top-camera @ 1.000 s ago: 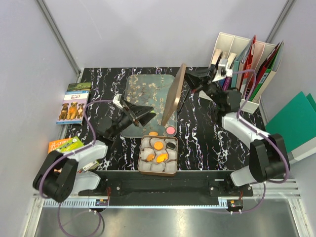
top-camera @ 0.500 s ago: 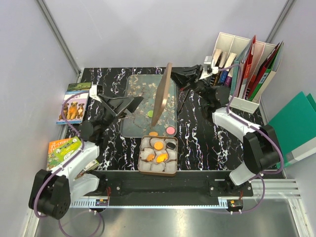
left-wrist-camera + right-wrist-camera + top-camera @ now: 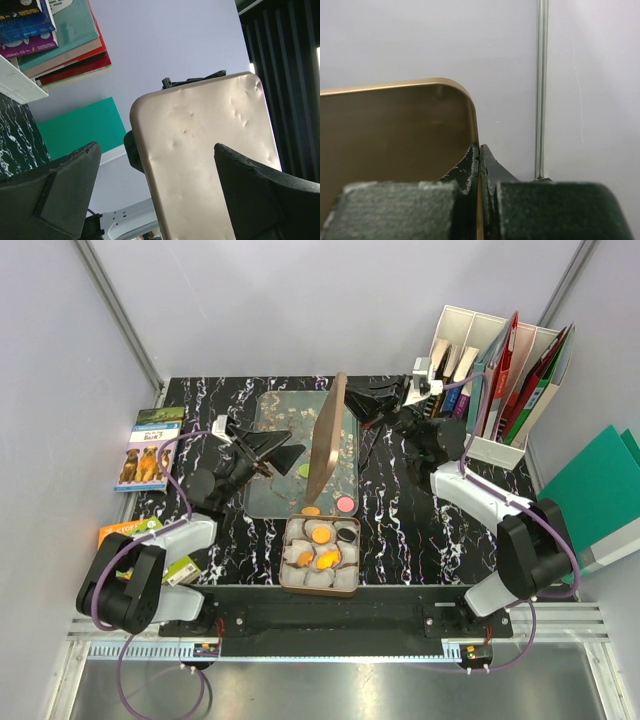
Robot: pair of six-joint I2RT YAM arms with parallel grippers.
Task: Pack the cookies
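An open tin (image 3: pixel 285 580) near the front edge holds white paper cups with orange cookies (image 3: pixel 326 560) and a black cookie (image 3: pixel 346 535). An orange cookie (image 3: pixel 311 510) and a pink cookie (image 3: pixel 345 504) lie loose just behind the tin, and a green cookie (image 3: pixel 303 469) lies on the blossom-patterned tray (image 3: pixel 290 410). My right gripper (image 3: pixel 356 405) (image 3: pixel 479 150) is shut on the edge of the gold tin lid (image 3: pixel 328 440) (image 3: pixel 395 130) and holds it upright over the tray. My left gripper (image 3: pixel 293 444) (image 3: pixel 156 147) is open, facing the lid's pale outer face without touching it.
A white file holder (image 3: pixel 500 360) with books and folders stands at the back right. A dog-picture book (image 3: pixel 150 445) and a green-orange box (image 3: pixel 130 533) lie at the left edge. A teal folder (image 3: pixel 600 485) lies off the table's right side.
My right gripper has carried the lid left and stood it more upright. My left gripper rose from the tray's front edge, swung left, and now faces the lid.
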